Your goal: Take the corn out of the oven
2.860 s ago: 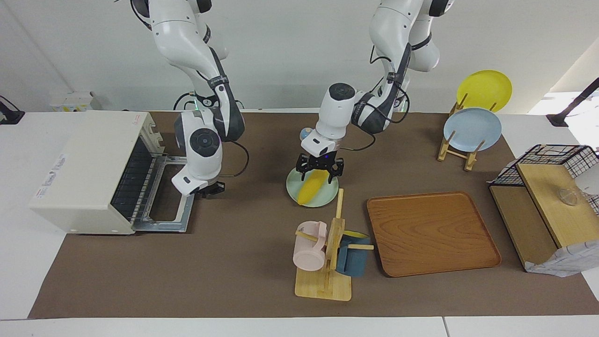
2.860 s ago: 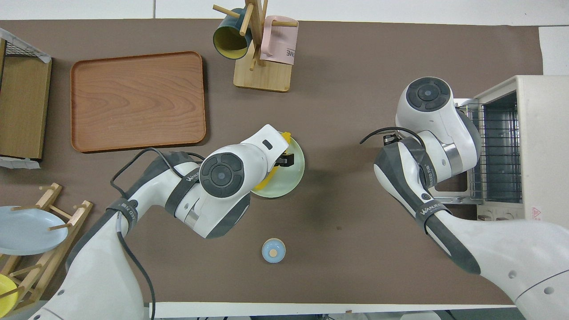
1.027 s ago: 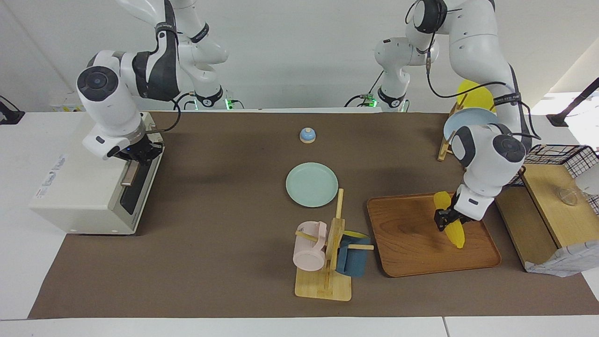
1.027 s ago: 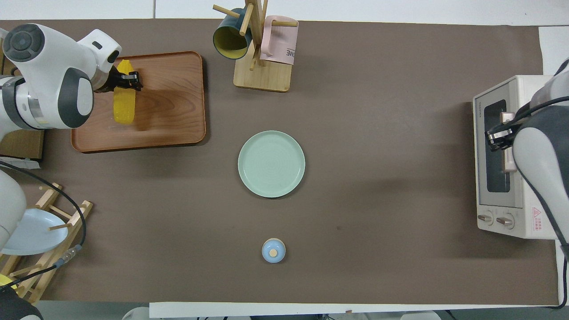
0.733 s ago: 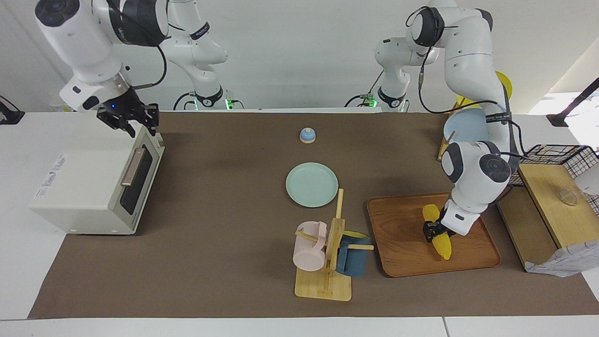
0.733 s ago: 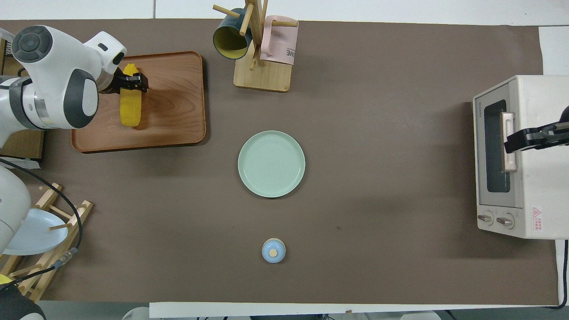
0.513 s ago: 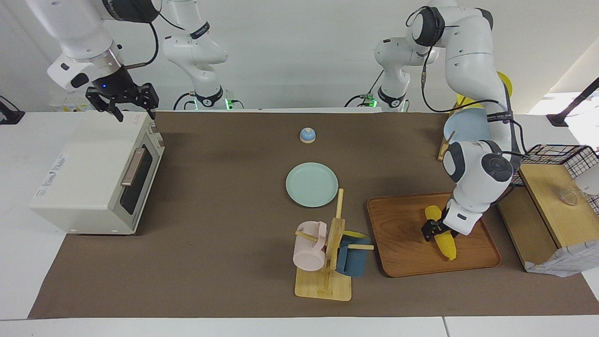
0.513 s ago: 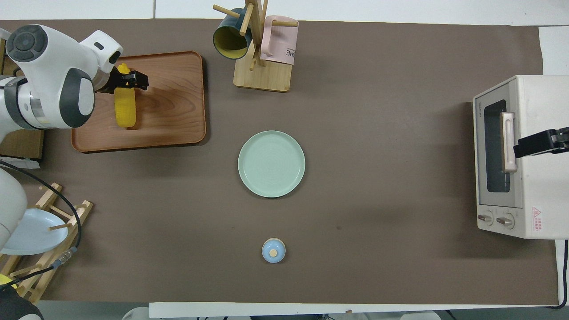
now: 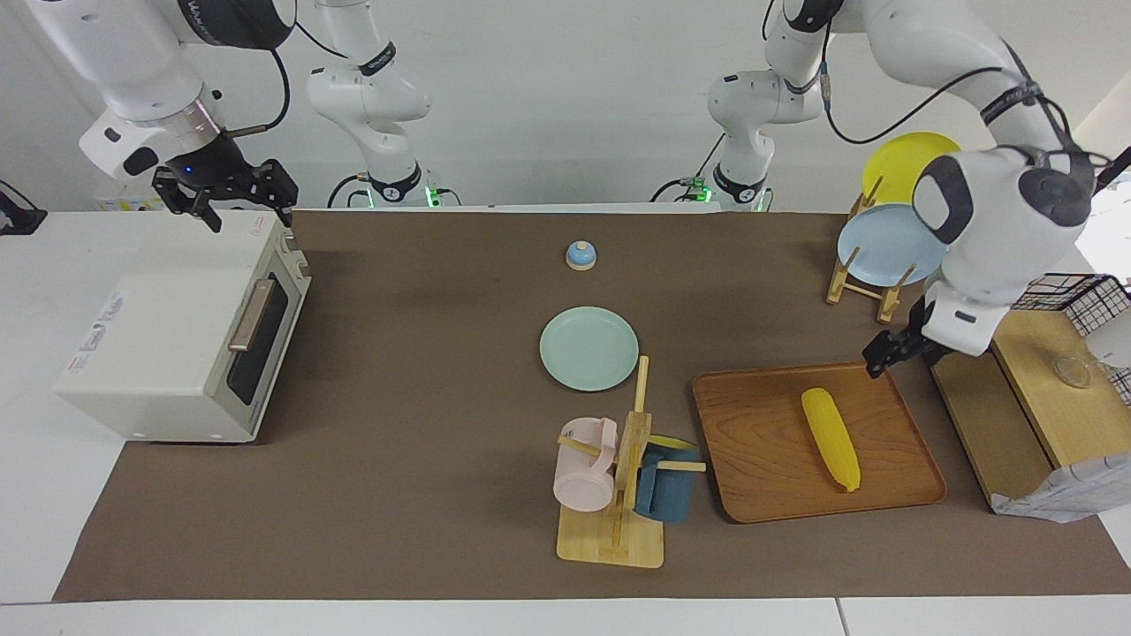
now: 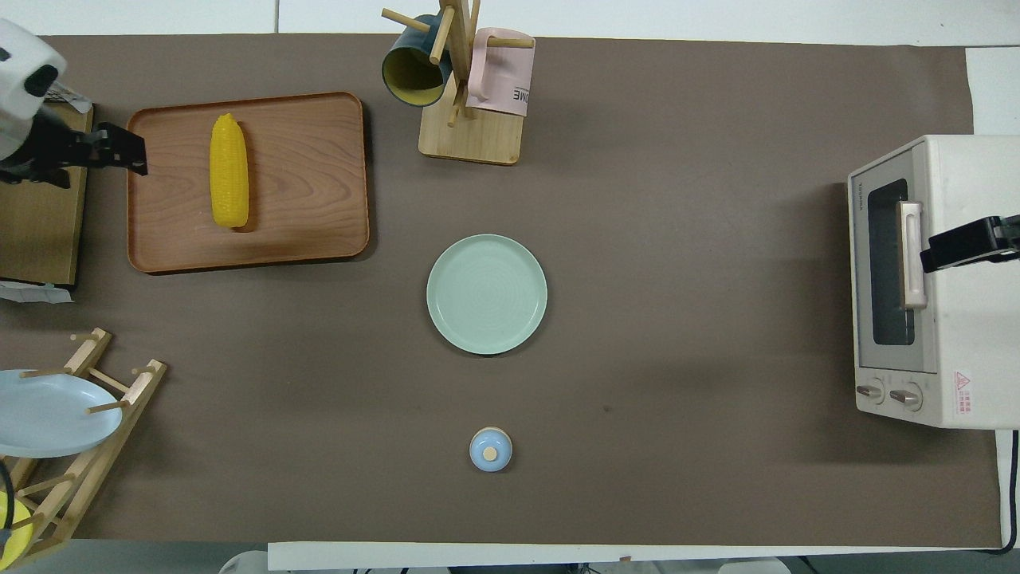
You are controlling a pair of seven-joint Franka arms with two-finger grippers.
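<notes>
Bright yellow corn (image 9: 831, 439) (image 10: 229, 170) lying flat on the wooden tray (image 9: 760, 495) (image 10: 311, 199), free of both grippers; cream-white oven (image 9: 168, 327) (image 10: 956, 279) at the right arm's end, dark glass door shut.

The corn (image 9: 830, 439) (image 10: 229, 170) lies flat on the wooden tray (image 9: 751, 477) (image 10: 311, 191) at the left arm's end of the table, just beside and below the left gripper (image 9: 894, 352) (image 10: 107, 151), which hangs over the tray's edge, apart from the cob. The mug stand (image 9: 618, 495) (image 10: 470, 127) sits beside the tray, toward the right arm's end. The plate (image 9: 589, 348) (image 10: 487, 293) lies mid-table, nearer the robots than the stand, and the small bell (image 9: 580, 255) (image 10: 490, 449) nearer still. The plate rack (image 9: 870, 274) (image 10: 72, 414) stands nearer the robots than the tray. The right gripper (image 9: 225, 190) (image 10: 968, 243) is over the top of the oven (image 9: 168, 327) (image 10: 940, 279), which stands at the right arm's end with its door shut.
</notes>
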